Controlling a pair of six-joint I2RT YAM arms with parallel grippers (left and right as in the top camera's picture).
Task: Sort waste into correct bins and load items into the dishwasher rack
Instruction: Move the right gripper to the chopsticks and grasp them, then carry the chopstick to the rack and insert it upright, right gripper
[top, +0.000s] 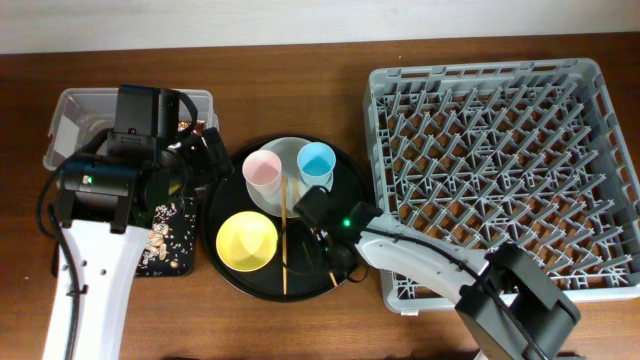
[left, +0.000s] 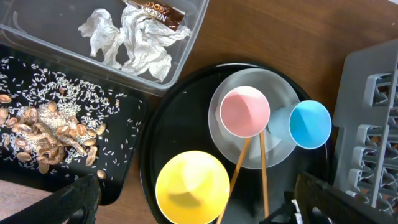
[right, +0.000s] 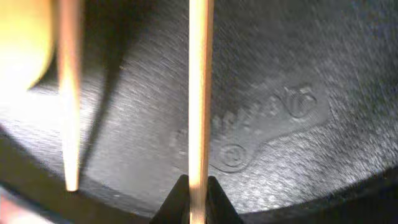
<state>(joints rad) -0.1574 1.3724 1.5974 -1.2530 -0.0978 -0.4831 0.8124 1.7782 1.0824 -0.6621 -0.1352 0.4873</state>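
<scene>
My right gripper (right: 199, 183) is shut on one wooden chopstick (right: 199, 93) low over the round black tray (top: 215, 215). It also shows in the overhead view (top: 333, 262). The other chopstick (top: 284, 240) lies next to the yellow bowl (top: 247, 240). The pink cup (top: 262, 168) and the light-blue cup (top: 315, 160) stand on the grey-green plate (top: 290, 148). My left gripper (left: 199, 208) is open and empty above the yellow bowl (left: 191, 186). The clear tub (left: 186, 56) holds the white napkin (left: 140, 43) and the wrapper (left: 158, 12). The shallow black tray (left: 124, 168) holds food scraps (left: 43, 134).
The large grey dishwasher rack (top: 500, 170) stands at the right with nothing in it, close against the round tray. The clear tub (top: 60, 120) and the shallow black tray (top: 170, 235) sit at the left under my left arm. The table's front edge is near.
</scene>
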